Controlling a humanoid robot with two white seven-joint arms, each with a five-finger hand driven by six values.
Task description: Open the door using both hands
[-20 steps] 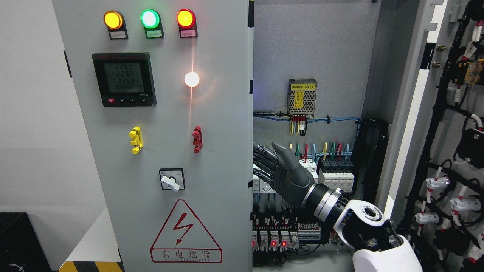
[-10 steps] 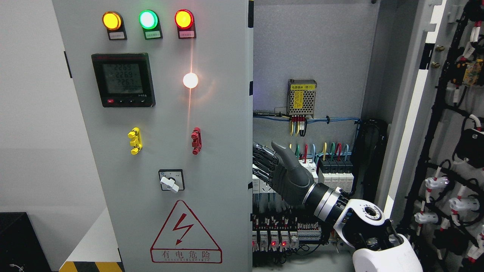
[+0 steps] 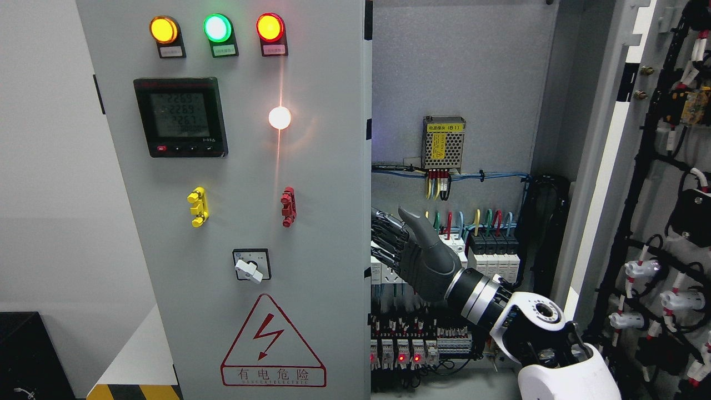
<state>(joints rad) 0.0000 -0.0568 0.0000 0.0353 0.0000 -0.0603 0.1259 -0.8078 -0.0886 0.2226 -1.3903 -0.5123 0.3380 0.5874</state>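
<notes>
The right hand (image 3: 408, 253) reached in behind the free right edge of the left door (image 3: 311, 222), fingers (image 3: 386, 233) hooked there, seemingly gripping that edge, probably to swing it outward. The right door (image 3: 605, 166) stood fully open at the cabinet's right edge.

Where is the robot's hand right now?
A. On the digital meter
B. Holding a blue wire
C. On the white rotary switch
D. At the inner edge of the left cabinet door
D: the right hand reaches behind the inner edge of the left door, with its thumb up.
</notes>
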